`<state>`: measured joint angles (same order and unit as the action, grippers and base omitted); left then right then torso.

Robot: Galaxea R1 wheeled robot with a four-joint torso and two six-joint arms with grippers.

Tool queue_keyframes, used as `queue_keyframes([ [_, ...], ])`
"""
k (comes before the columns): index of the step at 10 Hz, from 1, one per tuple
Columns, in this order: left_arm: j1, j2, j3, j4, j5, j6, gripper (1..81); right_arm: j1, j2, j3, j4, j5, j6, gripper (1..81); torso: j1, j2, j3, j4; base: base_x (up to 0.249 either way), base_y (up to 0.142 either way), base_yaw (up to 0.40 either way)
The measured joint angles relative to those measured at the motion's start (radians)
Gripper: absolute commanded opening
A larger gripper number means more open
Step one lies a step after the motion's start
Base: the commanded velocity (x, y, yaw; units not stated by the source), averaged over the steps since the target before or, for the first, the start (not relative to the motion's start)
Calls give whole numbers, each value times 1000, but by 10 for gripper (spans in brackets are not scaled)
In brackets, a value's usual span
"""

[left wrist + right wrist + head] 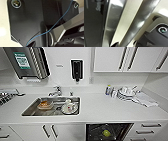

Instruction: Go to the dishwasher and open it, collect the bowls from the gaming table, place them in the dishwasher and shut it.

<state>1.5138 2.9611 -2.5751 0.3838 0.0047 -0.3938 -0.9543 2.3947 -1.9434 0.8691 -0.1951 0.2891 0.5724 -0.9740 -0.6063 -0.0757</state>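
Fingers unreadable; round lime bowl (106, 133) in dark dishwasher (95, 130).

The green label (22, 60) on the wall dispenser (26, 62) is too blurred to read.

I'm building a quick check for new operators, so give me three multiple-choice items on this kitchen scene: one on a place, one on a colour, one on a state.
1. Where does the sink lie relative to the dishwasher?
A. Directly above it
B. To its left in the head view
C. To its right in the head view

2. What colour is the bowl inside the dishwasher?
A. Lime yellow-green
B. Red
C. Blue

3. The dishwasher is:
A. Shut
B. Open
C. Missing

Answers: 1 B, the sink is set in the counter left of it. 2 A, it shows yellow-green against the dark interior. 3 B, its inside is exposed.
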Motion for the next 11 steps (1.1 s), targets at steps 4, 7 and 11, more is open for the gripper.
queue_keyframes([
  [4,0,12,-35,0,-1,0,811,43,-194,273,7,63,-9,811,1,0,0,0,0,0,0],
  [7,-2,31,-91,0,-5,1,811,-40,-176,300,-70,56,-37,811,1,0,0,0,0,0,0],
  [11,-3,30,-91,0,-43,1,811,-206,-29,60,-270,42,-100,811,1,0,0,0,0,0,0],
])
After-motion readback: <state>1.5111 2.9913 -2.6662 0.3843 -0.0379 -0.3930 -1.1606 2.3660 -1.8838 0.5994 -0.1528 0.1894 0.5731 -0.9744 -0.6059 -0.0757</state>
